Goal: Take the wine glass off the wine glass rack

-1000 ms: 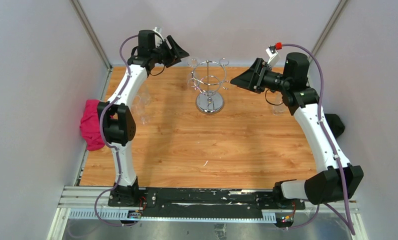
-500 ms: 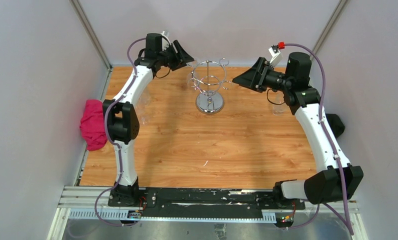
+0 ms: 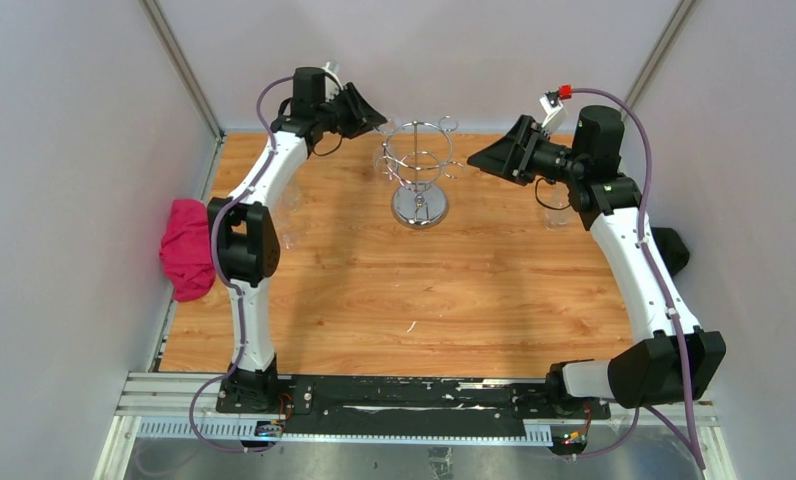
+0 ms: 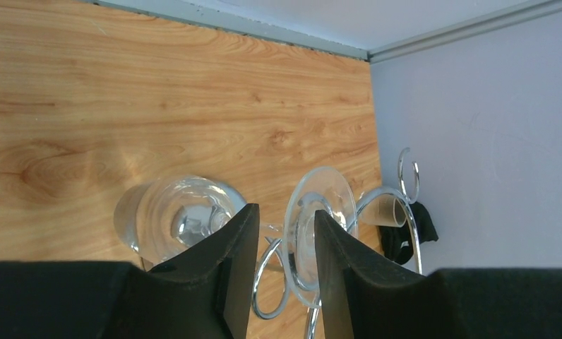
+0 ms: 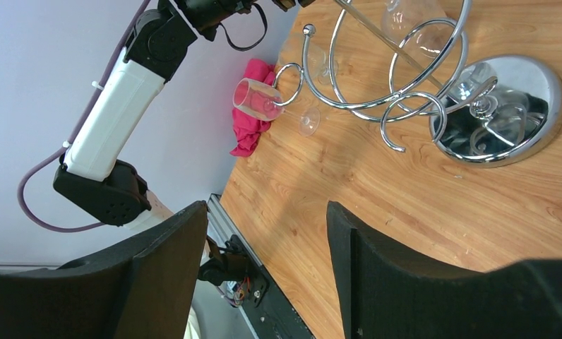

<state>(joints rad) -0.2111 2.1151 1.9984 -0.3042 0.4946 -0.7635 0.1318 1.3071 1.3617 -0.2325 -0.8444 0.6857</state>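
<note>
The chrome wine glass rack (image 3: 420,172) stands at the back middle of the table. A clear wine glass (image 4: 171,215) hangs upside down from its ring on the left side, its round foot (image 4: 325,200) resting over a wire loop. My left gripper (image 4: 285,210) reaches in at the top of the rack (image 4: 272,282); its jaws are narrowed but still apart, straddling the thin stem between bowl and foot. From above, the left gripper (image 3: 374,117) is at the rack's upper left. My right gripper (image 5: 265,208) hangs open and empty to the right of the rack (image 5: 391,92).
A second clear glass (image 5: 253,99) stands on the table at the left, near a pink cloth (image 3: 185,248). Another glass (image 3: 552,212) stands at the right by a black cloth (image 3: 671,250). The back wall is close behind the rack.
My left gripper moved right to the rack's top and its jaws narrowed round the glass stem. The right arm barely shifted.
</note>
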